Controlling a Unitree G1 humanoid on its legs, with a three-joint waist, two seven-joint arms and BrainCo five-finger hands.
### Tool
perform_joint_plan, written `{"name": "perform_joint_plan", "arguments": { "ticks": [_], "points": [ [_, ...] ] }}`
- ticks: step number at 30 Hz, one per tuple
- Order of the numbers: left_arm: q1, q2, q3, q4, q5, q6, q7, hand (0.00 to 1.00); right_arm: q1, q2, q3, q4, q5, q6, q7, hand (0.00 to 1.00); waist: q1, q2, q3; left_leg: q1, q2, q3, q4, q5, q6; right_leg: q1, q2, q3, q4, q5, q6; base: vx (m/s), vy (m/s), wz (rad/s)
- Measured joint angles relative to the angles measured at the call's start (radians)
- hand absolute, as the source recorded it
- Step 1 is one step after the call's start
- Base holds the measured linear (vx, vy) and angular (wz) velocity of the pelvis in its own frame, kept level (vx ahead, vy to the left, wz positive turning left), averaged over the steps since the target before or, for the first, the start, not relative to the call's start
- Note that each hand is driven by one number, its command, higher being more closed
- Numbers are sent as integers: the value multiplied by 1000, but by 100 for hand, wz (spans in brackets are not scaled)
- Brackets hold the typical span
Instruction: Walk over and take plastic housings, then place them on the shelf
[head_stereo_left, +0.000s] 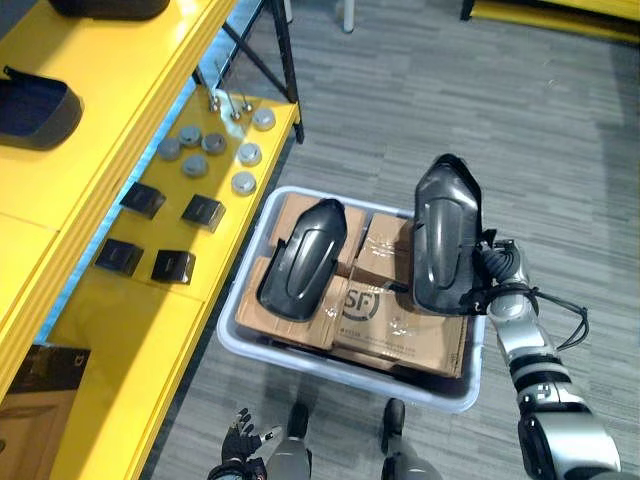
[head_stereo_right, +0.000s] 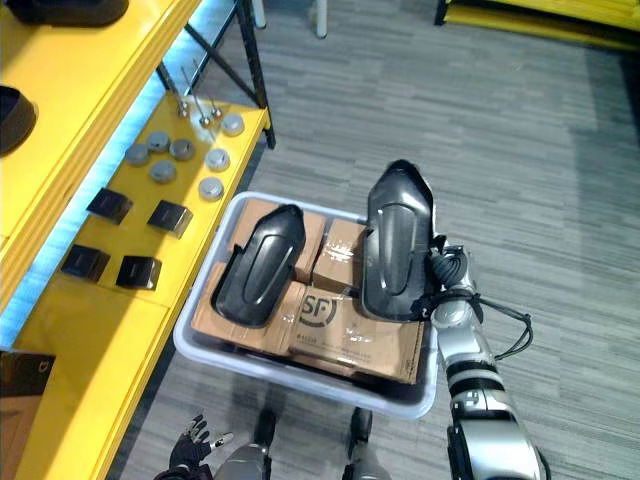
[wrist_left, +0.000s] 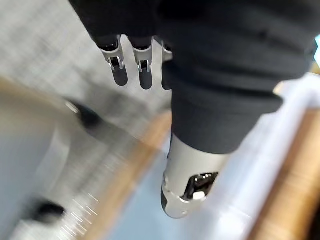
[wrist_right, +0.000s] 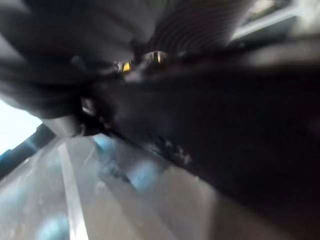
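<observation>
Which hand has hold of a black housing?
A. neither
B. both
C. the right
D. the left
C: the right hand grips the housing raised over the bin, while the left hand hangs low, open and empty.

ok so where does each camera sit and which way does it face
Left eye view: head, looking down on bin, shelf, right hand gripping raised housing, left hand low.
Right eye view: head, same scene, slightly aside.
Left wrist view: along left hand's straight fingers toward floor.
Right wrist view: pressed close to a dark surface, likely the raised housing.
Shared: both eyes show bin and lying housing.
</observation>
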Motion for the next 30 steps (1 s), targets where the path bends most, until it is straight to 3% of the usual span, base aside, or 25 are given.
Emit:
{"name": "perform_joint_plan", "arguments": {
  "ticks": [7,11,20,27,30],
  "points": [
    [65,22,3,-335,-147,36,-110,0,202,37,-2,-273,-120,-1,41,100,-21,-4,-138,79,-4,-5,-42,4,3,86,-4,-12,-47,0,0,59,16,2],
    [13,77,-53,-462,-257,40,-128,0,228,34,16,-343,-188,-40,31,100,-39,-5,-180,107,-8,-32,-80,34,1,120,-8,-39,-61,1,1,-40,-20,24],
    [-158,121,-264,-528,-406,67,-177,0,230,7,190,-385,-316,-113,17,100,-48,-7,-245,127,-9,-62,-106,60,-2,148,-9,-70,-64,7,0,-60,-16,10],
    [-229,127,-350,-528,-518,71,-188,0,212,24,323,-381,-318,-132,10,100,-47,-10,-275,125,-9,-81,-106,65,-6,156,-9,-91,-65,8,0,-7,-2,7],
    [-256,131,-393,-523,-515,64,-166,0,208,53,389,-366,-319,-130,2,100,-41,-11,-281,120,-10,-91,-106,70,-7,158,-10,-98,-65,8,-1,-11,-2,10]
  ]
}}
